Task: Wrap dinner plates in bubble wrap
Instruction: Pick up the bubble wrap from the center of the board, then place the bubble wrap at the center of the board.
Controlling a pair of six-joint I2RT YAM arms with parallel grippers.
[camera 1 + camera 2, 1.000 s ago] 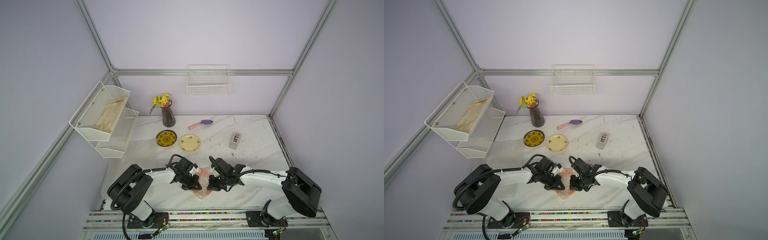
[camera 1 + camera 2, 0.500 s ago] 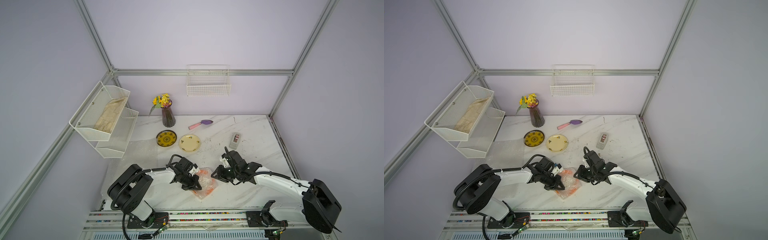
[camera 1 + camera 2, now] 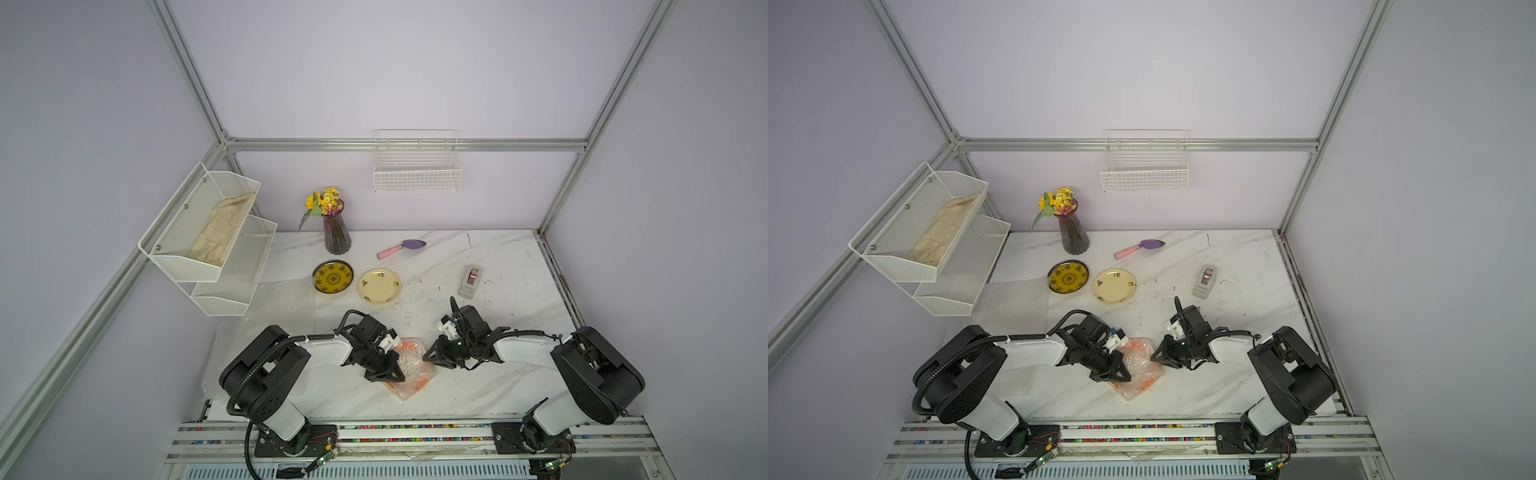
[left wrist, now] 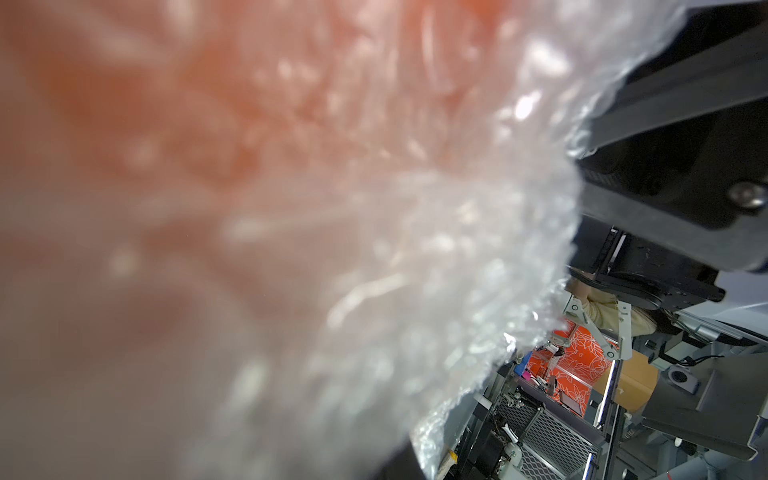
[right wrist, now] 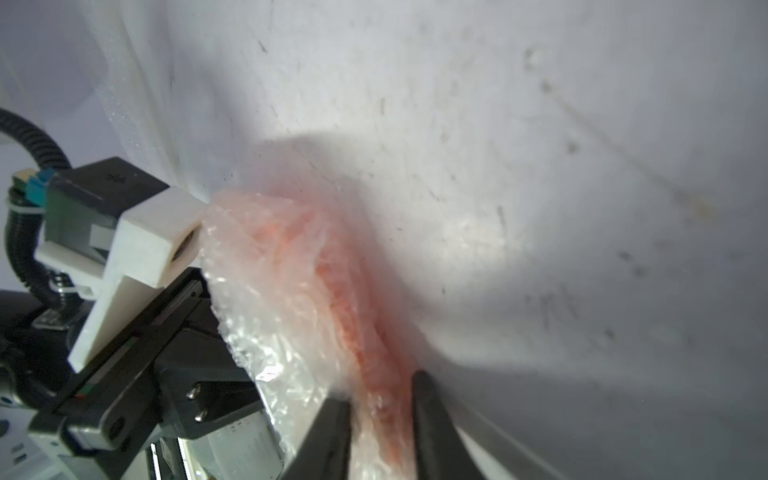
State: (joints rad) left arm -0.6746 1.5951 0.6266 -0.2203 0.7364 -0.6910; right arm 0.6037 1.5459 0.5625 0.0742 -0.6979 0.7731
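– What do the containers hold?
– The white mesh rack [image 3: 185,269] at the left of the frame carries a crumpled beige cloth [image 3: 220,232] in its upper tier. The ribbed dark vase [image 3: 337,235] holds yellow flowers [image 3: 326,200].
– And the orange plate [image 3: 410,345]?
– Low centre on the marbled surface [image 3: 498,374], swaddled in crinkly, translucent bubble wrap [image 3: 411,376]. The bundle is diamond-shaped, its long axis running up and down the frame, with one corner toward the bottom edge.
– The hands?
– The left hand [image 3: 388,374] is pressed together, its tips sunk in the wrap on the bundle's left. The right hand [image 3: 430,358] has its dark fingers [image 5: 332,440] astride the right edge, wrap filling the gap. Firm pinch or not, I cannot tell.
– Other plates?
– The cream plate [image 3: 379,286] and yellow plate [image 3: 333,277] lie flat and bare, side by side above it, with a flat bubble wrap sheet [image 3: 282,301] just left of them.
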